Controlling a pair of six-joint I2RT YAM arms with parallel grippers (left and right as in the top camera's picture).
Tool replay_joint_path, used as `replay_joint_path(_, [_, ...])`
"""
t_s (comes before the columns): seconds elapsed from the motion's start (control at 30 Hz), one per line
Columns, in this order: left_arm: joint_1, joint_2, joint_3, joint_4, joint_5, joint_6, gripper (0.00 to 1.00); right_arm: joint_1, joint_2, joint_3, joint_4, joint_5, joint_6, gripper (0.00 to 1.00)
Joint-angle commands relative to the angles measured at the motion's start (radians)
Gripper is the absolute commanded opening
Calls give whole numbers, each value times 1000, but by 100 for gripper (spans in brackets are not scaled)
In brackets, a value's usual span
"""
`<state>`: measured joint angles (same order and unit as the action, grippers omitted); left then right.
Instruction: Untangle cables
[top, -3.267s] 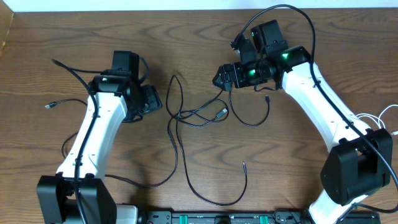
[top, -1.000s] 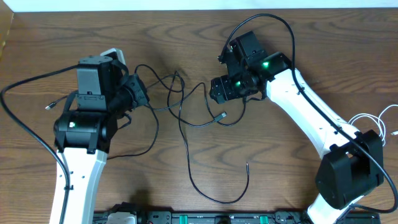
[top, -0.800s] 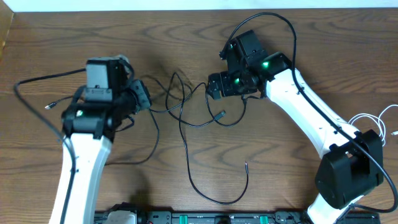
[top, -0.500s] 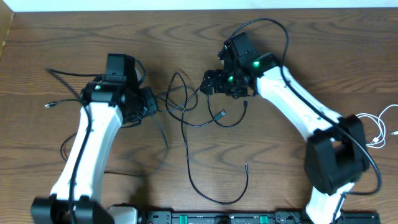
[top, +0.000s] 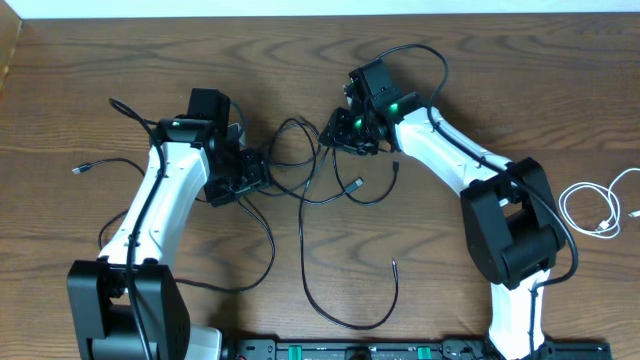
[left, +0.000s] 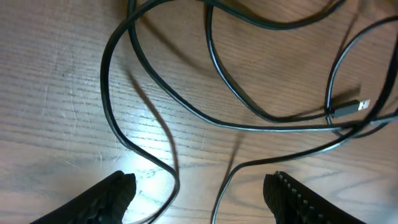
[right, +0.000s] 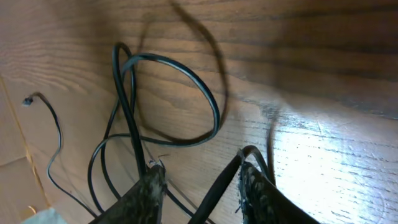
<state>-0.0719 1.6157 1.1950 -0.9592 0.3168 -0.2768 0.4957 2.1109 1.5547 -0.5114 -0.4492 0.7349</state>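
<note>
We see the left gripper (left: 205, 190) spread wide and holding nothing, its 2 fingers (left: 113, 196) well above the table (left: 56, 93). The black cables (left: 186, 109) lie just ahead of it in crossing loops. 2 strands run back under the gap between its fingers, close to each other. A small plug (left: 348, 107) lies ahead and off to one side, right where several strands cross.

The right gripper (right: 202, 186) is set narrower but not closed. 1 black strand passes through its gap and hooks close against 1 finger; we cannot tell whether it bears on the pad or merely hangs there. Beyond its fingertips a round loop lies on the wood, crossed by 2 strands.

From overhead, the tangle sits between the 2 grippers and reaches up to both. The white cable (top: 590, 205) lies coiled well away behind the right arm, apart from the knot.

We judge these the main risks:
- If the left gripper comes straight down and closes, it could pinch both strands in its gap, and pulling 2 together would drag the whole bundle instead of freeing 1 cable.
- If the grippers draw apart, the plug could catch at its crossing and cinch the loops tighter.
- The strand at the right gripper is thin and loosely seated, so it could slip out on the first tug.
</note>
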Motion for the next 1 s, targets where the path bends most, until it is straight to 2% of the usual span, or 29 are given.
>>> replay_joint_path(0.0, [3,-28,-2,7,13,63,72,14,10,0,2,-15,34,32])
replay_joint_path(0.17, [3,-28,-2,21,16,63,72,9,10,0,-1,-138,155,34])
replay_joint_path(0.27, [3,-28,-2,21,16,63,72,8,10,0,-4,-147,222,29])
replay_joint_path(0.3, [3,-28,-2,21,16,63,72,8,10,0,-4,-140,232,18])
replay_joint_path(0.33, [3,-28,-2,21,16,63,72,9,10,0,-4,-124,235,1])
replay_joint_path(0.37, [3,-28,-2,21,16,63,72,9,10,0,-4,-100,230,1])
replay_joint_path(0.43, [3,-28,-2,21,42,68,72,9,10,0,11,-61,148,1])
replay_joint_path(0.47, [3,-28,-2,23,92,105,72,9,10,0,33,-35,42,1])
replay_joint_path(0.57, [3,-28,-2,23,200,196,72,-13,-11,2,36,-42,-26,1])
replay_joint_path(0.73, [3,-28,-2,53,293,196,73,-69,-140,60,-54,-77,-190,1])
replay_joint_path(0.83, [3,-28,-2,113,355,102,73,-75,-242,85,-111,-72,-267,1])
replay_joint_path(0.97, [-2,-28,-2,195,382,-27,73,-70,-335,85,-107,-72,-345,1])
